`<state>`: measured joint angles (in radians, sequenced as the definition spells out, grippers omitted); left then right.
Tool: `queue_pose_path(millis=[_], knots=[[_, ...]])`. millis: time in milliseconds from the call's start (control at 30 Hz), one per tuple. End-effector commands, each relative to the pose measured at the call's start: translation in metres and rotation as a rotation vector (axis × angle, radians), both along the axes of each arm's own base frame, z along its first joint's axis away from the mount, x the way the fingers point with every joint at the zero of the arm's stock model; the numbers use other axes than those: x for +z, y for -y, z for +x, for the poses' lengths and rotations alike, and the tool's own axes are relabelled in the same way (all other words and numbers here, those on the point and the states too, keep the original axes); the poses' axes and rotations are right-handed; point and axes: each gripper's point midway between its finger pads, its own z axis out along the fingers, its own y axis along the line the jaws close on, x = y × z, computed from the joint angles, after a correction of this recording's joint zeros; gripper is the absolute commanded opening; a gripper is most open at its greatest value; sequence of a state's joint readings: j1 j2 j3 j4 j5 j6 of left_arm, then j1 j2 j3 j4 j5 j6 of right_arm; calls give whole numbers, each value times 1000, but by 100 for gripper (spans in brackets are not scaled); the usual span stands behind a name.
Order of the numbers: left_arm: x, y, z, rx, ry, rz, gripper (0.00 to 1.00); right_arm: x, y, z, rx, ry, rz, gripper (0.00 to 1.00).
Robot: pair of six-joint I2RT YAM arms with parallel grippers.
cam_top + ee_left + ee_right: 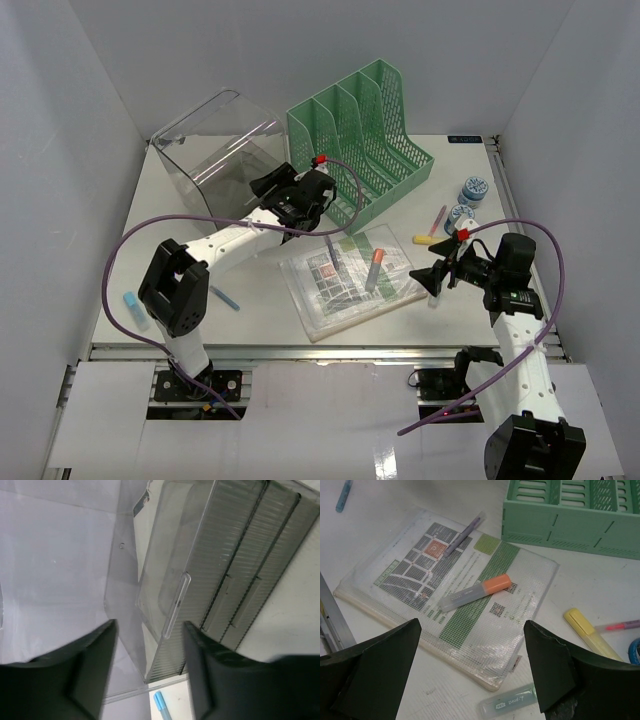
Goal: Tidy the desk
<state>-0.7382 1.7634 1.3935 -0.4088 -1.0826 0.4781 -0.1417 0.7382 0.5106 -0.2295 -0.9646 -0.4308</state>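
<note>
Both pairs of jaws stand wide open with nothing between them. The left jaws hang beyond the far left corner of the mesh document pouch [350, 285], pointing at a clear plastic bin [215, 150] whose wall fills the left wrist view. The right jaws hover just off the pouch's right edge, aimed across it.

On the pouch lie an orange-capped highlighter [475, 592] and, farther back, a greyish purple pen [465, 532]. A pale green marker [512, 702] lies just beside the pouch's near right corner. To the right of the pouch are a yellow highlighter [585, 627] and a pink pen [620, 626], and beyond those two small blue-and-white round things [473, 190]; I cannot tell what they are.

Behind the pouch stands a green file rack [365, 135]. Left of the pouch lies a blue pen [224, 298], and well past that a light blue marker [135, 305].

The white tabletop [250, 325] carries all of it, with the pouch near its middle.
</note>
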Motion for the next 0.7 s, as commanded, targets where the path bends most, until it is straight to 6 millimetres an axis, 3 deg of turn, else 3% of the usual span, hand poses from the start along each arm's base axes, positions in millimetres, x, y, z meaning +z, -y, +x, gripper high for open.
queue_pose_path(millis=[0,433,667], knots=[[-4,-5,2,23,33,3,58,10,-5,0,44,54,5,90],[-22,-14,16,35,50,-6,52,6,-5,1,46,28,18,90],[-30,-19,25,46,47,-7,42,5,-5,2,42,25,18,90]])
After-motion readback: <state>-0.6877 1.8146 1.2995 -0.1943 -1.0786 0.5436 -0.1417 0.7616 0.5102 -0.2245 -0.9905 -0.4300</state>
